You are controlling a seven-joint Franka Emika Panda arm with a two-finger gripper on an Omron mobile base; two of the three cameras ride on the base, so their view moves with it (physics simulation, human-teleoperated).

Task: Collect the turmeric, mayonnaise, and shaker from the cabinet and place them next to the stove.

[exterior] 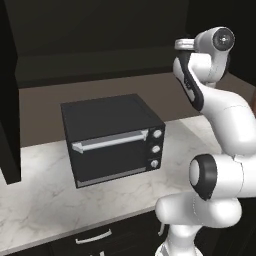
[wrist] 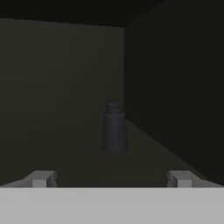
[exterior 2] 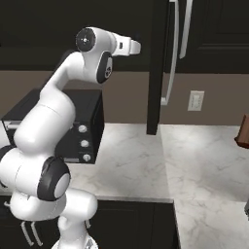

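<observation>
Fingers (wrist: 39,179) spread wide, grasping nothing, aimed into the tall black cabinet (wrist: 170,87) | slim dark grey bottle-shaped shaker (wrist: 115,127) upright on the shelf ahead | likely light, rigid, tippy; grip mid-body | base views add the black toaster oven (exterior: 112,140) on the marble surface (exterior 2: 194,160).

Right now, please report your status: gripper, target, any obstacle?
Gripper open, empty, aimed into cabinet. Shaker upright on shelf, straight ahead, not yet between fingers. Nothing in the way.
</observation>
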